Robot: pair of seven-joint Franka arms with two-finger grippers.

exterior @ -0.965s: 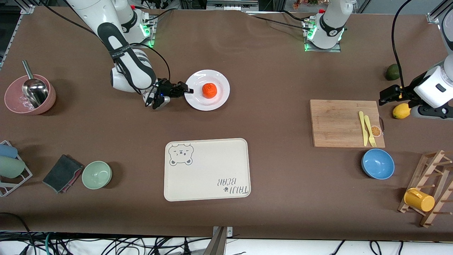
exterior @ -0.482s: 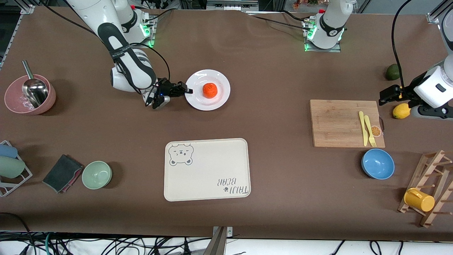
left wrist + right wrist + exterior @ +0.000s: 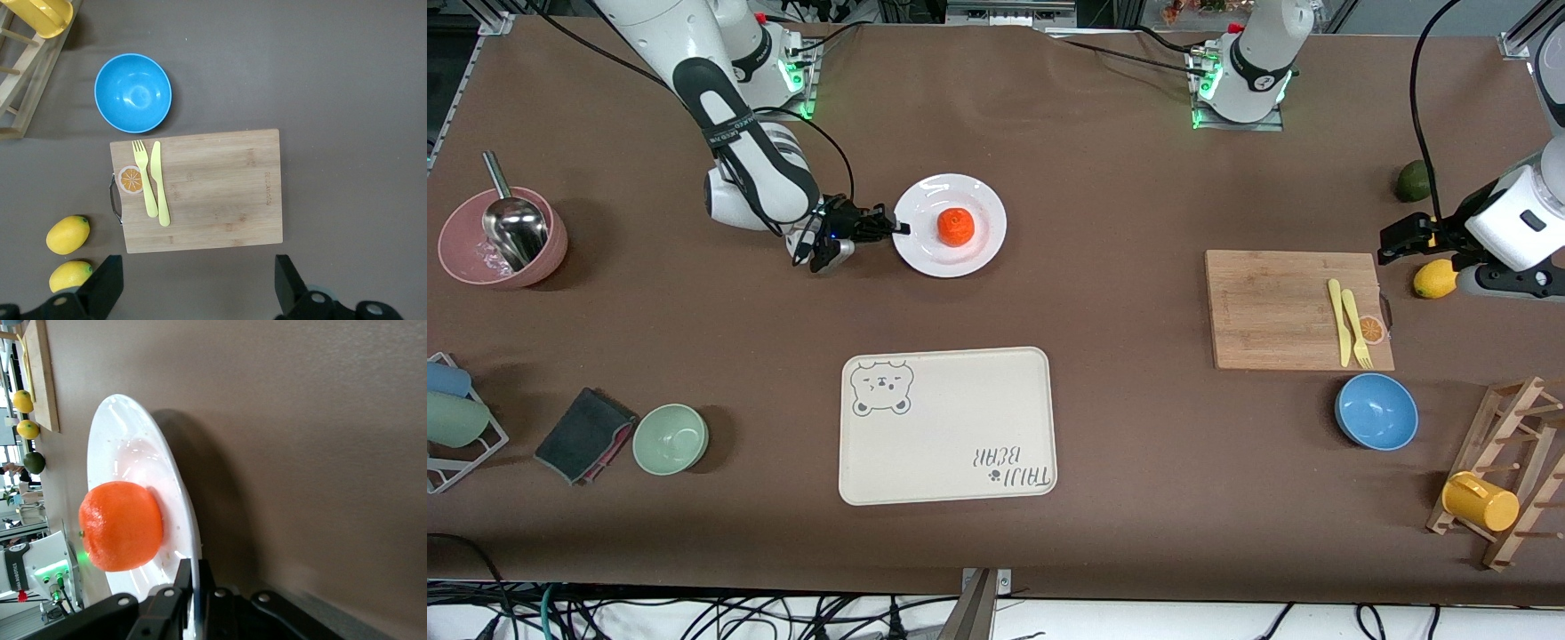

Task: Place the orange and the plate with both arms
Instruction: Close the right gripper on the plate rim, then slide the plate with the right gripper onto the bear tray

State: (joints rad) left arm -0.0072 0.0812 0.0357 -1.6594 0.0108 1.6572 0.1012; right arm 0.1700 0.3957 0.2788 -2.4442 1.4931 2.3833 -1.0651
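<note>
The orange point(image 3: 956, 226) is sitting in the middle of the plate point(image 3: 978, 253), so that half of the job is looking done. The plate is lying flat on the bench point(image 3: 1120, 427), toward the right arm's end and farther from the front camera than the cream tray point(image 3: 947, 444) with the bear drawing.

The right end effector point(image 3: 903, 228) is reaching in low from the side, and its fingers are pinching together on the plate's rim; the right wrist view is showing the white edge caught between them, with the orange just past it. The plate is not lifted yet.

What is left, as I judge it, is carrying the loaded plate to its place, probably the tray, without letting the orange roll off.

The left end effector point(image 3: 1405, 238) is waiting with its fingers spread wide and empty, hanging over the bench beside a lemon point(image 3: 1434, 278) at the end of the cutting board point(image 3: 1280, 311), well apart from the plate.
</note>
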